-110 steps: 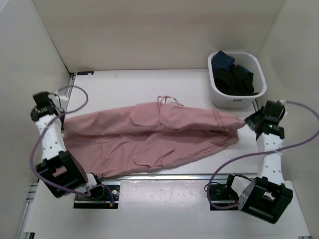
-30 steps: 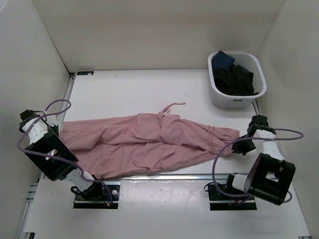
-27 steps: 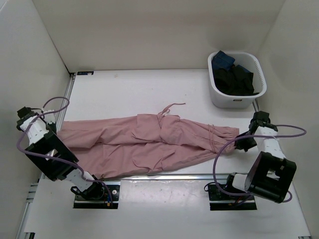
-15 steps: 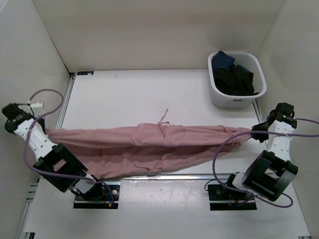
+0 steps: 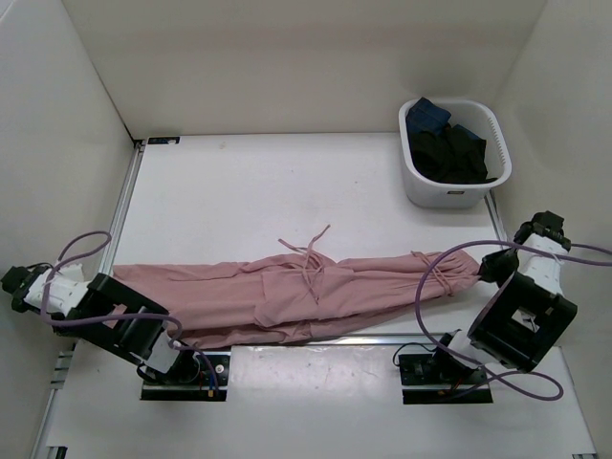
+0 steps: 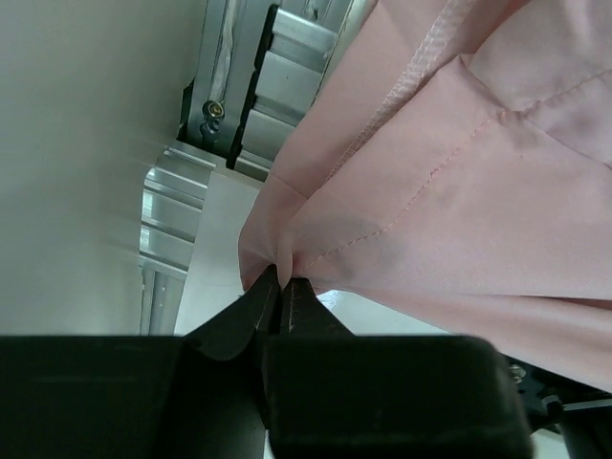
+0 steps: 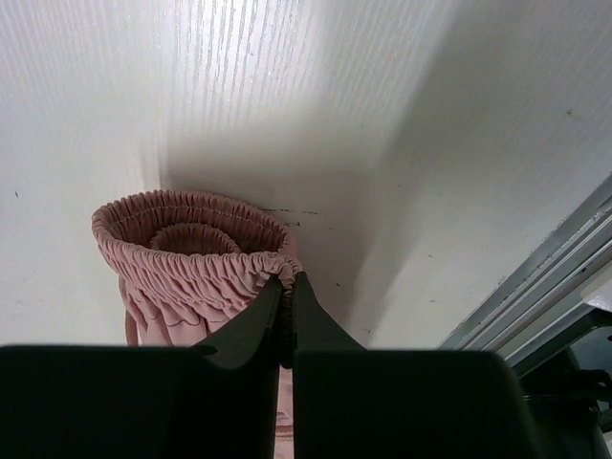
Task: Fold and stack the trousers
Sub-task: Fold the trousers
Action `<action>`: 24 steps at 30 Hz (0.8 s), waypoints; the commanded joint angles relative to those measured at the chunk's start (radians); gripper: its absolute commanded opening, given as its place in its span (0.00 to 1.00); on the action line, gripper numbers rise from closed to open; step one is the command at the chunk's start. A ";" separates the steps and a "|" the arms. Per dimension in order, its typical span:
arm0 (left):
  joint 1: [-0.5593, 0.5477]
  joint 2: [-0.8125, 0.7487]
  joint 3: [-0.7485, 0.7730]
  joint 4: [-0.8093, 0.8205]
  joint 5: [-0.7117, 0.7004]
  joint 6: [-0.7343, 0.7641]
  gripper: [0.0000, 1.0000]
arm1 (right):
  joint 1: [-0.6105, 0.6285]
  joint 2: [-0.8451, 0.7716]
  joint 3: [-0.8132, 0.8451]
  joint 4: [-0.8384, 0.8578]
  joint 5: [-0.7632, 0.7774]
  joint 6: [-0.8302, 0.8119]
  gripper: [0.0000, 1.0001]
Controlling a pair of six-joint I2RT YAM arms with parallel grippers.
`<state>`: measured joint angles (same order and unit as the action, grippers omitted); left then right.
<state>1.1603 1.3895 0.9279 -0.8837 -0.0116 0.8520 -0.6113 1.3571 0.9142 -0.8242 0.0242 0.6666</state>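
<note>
Right | dusty-pink thin soft-fabric trousers: stretched along near edge of white tabletop | left hand: pinched on leg hem | right hand: pinched on gathered elastic waistband | handling: light, limp, will likely sag; grip hems and waistband, not loose mid-fabric

Dark items in the white basket beyond the trousers cannot be identified (they are bunched together).

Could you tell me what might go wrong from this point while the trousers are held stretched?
The left claw pinches only a thin edge of the trousers, the right claw only their waistband; either could slip under tension. The loose drawstring may get folded inside or snag.
</note>
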 commanded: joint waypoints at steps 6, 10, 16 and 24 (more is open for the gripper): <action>0.026 -0.027 0.040 0.049 0.012 0.094 0.14 | -0.019 0.017 0.060 0.079 -0.036 -0.039 0.00; 0.026 -0.018 -0.032 0.040 -0.043 0.107 0.45 | -0.019 0.017 0.012 0.051 -0.027 -0.062 0.24; 0.026 -0.043 -0.011 -0.066 0.010 0.136 0.67 | -0.019 -0.007 -0.018 0.051 -0.004 -0.116 0.50; -0.224 -0.052 0.201 -0.195 0.231 0.021 0.73 | 0.041 -0.026 -0.028 0.060 -0.015 -0.162 0.52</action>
<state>1.0306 1.3533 1.0950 -1.0233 0.1089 0.9340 -0.5919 1.3560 0.8906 -0.7799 0.0078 0.5442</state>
